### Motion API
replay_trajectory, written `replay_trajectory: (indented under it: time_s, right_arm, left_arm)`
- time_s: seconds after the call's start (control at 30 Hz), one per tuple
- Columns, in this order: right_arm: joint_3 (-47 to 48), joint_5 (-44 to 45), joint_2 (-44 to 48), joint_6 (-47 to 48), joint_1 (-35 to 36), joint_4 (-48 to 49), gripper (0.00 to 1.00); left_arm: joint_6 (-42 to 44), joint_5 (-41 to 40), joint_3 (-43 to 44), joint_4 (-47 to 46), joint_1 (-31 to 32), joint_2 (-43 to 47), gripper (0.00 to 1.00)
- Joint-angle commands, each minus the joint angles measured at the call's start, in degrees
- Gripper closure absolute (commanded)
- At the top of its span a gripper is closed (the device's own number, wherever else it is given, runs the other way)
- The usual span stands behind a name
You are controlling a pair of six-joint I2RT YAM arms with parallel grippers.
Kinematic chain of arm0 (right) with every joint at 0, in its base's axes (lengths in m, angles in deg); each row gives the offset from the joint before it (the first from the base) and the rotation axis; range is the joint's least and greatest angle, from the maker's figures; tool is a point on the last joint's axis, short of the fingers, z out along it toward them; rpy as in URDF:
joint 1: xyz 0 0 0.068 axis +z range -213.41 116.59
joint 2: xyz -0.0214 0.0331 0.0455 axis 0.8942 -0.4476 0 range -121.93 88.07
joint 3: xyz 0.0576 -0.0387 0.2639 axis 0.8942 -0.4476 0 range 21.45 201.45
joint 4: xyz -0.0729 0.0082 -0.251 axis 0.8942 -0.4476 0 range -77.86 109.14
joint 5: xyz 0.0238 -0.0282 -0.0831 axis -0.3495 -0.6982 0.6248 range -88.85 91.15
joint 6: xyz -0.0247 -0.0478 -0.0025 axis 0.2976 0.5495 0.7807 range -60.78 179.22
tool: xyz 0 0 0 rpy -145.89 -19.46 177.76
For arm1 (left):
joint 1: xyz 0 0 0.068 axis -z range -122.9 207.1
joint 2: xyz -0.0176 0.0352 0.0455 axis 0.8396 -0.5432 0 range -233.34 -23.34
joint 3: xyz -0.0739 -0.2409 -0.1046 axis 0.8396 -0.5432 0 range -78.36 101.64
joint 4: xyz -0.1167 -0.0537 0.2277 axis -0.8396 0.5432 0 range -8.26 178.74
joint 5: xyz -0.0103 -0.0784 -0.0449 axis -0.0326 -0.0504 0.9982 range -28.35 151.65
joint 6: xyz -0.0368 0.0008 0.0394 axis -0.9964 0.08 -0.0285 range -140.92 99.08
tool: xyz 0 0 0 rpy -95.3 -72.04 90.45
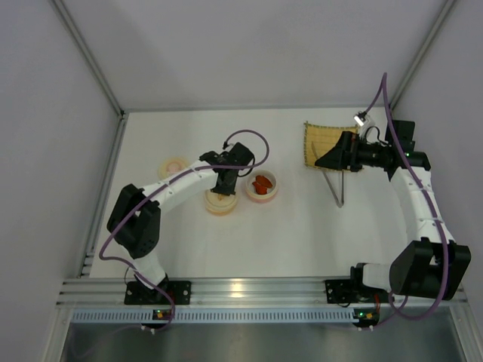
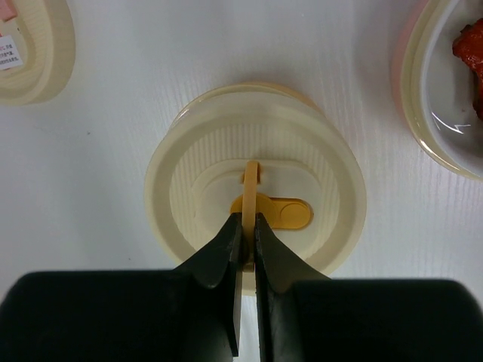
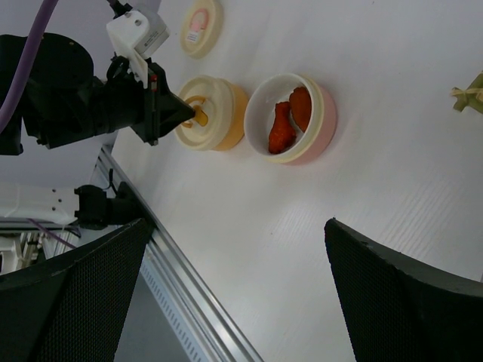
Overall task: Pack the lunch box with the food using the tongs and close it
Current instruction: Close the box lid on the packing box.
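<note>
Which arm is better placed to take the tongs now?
Right. Its open right pincer hangs close to the tongs by the mat; the left pincer is shut on a lid tab, far away.

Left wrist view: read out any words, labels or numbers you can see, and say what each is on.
Nothing reads clearly.
Sticker on the cream round lid, top left corner: tiny dark print, too small and blurred to read.
Cream container in the middle: no text.
</note>
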Motion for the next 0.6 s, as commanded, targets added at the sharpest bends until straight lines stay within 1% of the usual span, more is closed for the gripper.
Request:
replay_trajectory:
  time_s: [0.0,0.57]
  right_arm:
    - [-0.1,-0.64,1.01,0.35,-0.33,3.81,0.01]
    - [0.08,-0.82,1.18,0.09,-0.42,3.81,0.01]
  left_arm:
    - [0.52,-3.17,2.42,-0.37,0.93,0.25,1.0]
    - [0.87,-1.32,1.19,-0.55,-0.21,1.13,1.0]
